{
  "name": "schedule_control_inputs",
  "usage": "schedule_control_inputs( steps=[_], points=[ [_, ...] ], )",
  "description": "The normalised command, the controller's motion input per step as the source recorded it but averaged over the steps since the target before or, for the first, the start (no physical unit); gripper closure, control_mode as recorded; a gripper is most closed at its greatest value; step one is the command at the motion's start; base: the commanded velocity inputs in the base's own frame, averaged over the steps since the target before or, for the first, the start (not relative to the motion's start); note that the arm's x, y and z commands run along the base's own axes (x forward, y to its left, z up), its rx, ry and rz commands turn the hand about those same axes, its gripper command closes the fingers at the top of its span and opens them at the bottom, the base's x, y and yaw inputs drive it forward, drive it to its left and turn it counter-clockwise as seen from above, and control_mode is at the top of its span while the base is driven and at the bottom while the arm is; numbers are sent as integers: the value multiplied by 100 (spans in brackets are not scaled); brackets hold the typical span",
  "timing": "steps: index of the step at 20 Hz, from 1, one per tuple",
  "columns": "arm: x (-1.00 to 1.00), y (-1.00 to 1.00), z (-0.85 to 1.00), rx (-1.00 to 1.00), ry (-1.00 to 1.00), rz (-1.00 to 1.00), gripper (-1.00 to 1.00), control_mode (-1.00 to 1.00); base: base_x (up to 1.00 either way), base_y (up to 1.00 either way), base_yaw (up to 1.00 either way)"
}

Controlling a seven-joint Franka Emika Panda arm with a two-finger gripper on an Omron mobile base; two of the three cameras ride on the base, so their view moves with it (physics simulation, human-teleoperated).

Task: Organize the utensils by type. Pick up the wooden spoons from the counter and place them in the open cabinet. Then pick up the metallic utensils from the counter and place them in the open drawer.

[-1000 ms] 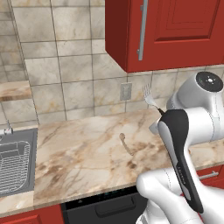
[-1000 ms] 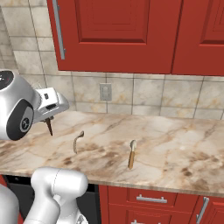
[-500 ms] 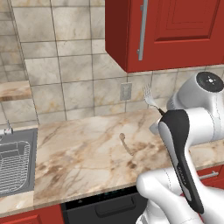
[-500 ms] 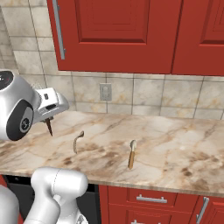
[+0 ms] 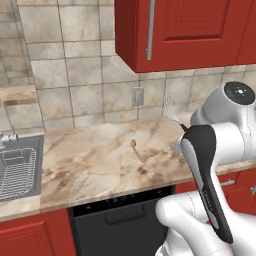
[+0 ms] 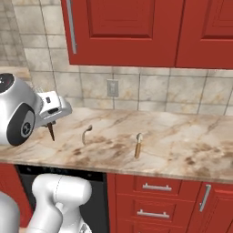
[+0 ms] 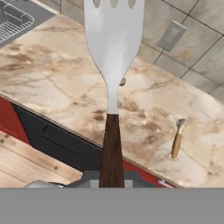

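Note:
My gripper [image 7: 111,176] is shut on the dark brown handle of the silver fork [image 7: 113,41], which it holds up above the counter [image 7: 52,83]. In the left base view the fork's tines [image 5: 169,108] stick up beside my arm; in the right base view its handle end [image 6: 51,132] points down below the hand. The all-silver spoon [image 6: 85,134] lies on the counter [image 6: 182,136], also seen as the spoon [image 5: 136,148] mid-counter. A wooden spoon [image 6: 138,144] with an orange-brown handle lies to its right, a different spoon [image 7: 176,140]. The open cabinet and open drawer are out of view.
Red wall cabinets [image 6: 127,27] with shut doors and a grey bar handle [image 5: 149,30] hang above. A steel sink [image 5: 17,167] lies at the counter's left end. A wall outlet [image 6: 112,88] sits on the tiled backsplash. Shut red drawers [image 6: 154,200] and a dark dishwasher [image 5: 120,217] sit below.

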Motion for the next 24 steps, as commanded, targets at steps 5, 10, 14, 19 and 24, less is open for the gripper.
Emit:
schedule_control_inputs(
  steps=[5, 10, 14, 19, 24],
  points=[
    [0, 0, 0, 0, 0, 0, 100, 100, -61, 0, 0],
    [0, 0, 0, 0, 0, 0, 100, 100, -28, 0, 8],
    [0, 0, 0, 0, 0, 0, 100, 100, -3, 0, 12],
    [0, 0, 0, 0, 0, 0, 100, 100, 0, 0, 1],
    [0, 0, 0, 0, 0, 0, 100, 100, -3, 5, 3]
  ],
)
